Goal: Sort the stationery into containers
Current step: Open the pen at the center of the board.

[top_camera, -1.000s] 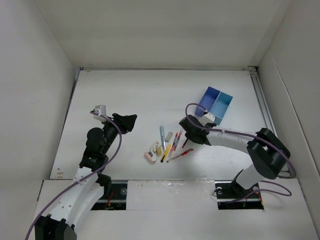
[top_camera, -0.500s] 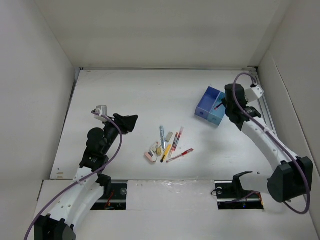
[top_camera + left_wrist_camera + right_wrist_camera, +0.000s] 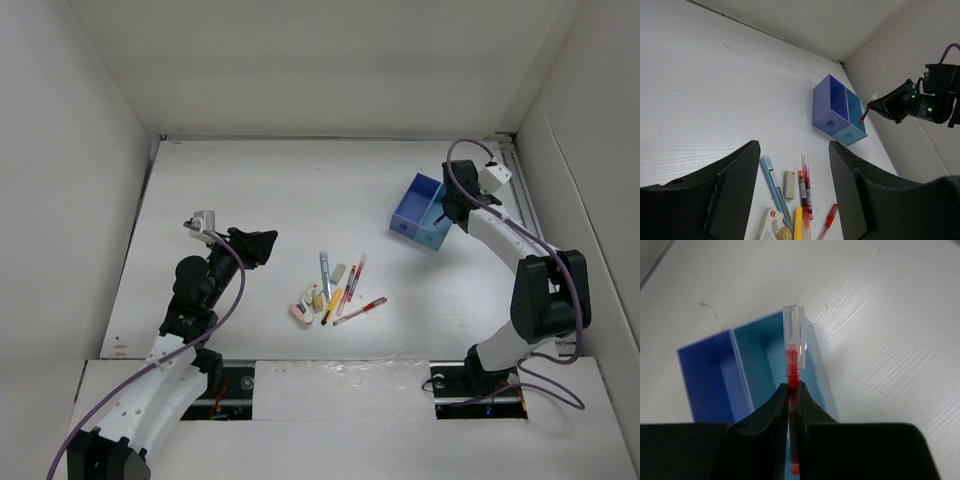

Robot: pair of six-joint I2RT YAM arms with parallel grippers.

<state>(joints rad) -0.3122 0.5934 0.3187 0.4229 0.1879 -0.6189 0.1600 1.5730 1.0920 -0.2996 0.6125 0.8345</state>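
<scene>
The two-compartment box stands at the back right, dark blue half to the left, light blue half to the right. My right gripper is shut on a red pen with a clear cap and holds it over the light blue compartment, beside the dark blue one. The other stationery lies in a pile mid-table: a grey-blue pen, a grey eraser, red pens, a yellow-and-black pen and a pink eraser. My left gripper is open and empty, left of the pile.
The left wrist view shows the pile below the open fingers, the box beyond it and the right gripper with the pen tip. White walls enclose the table; a rail runs along its right edge.
My right gripper carried the red pen from beside the pile up to the box and has settled over it. The left arm has not moved.
</scene>
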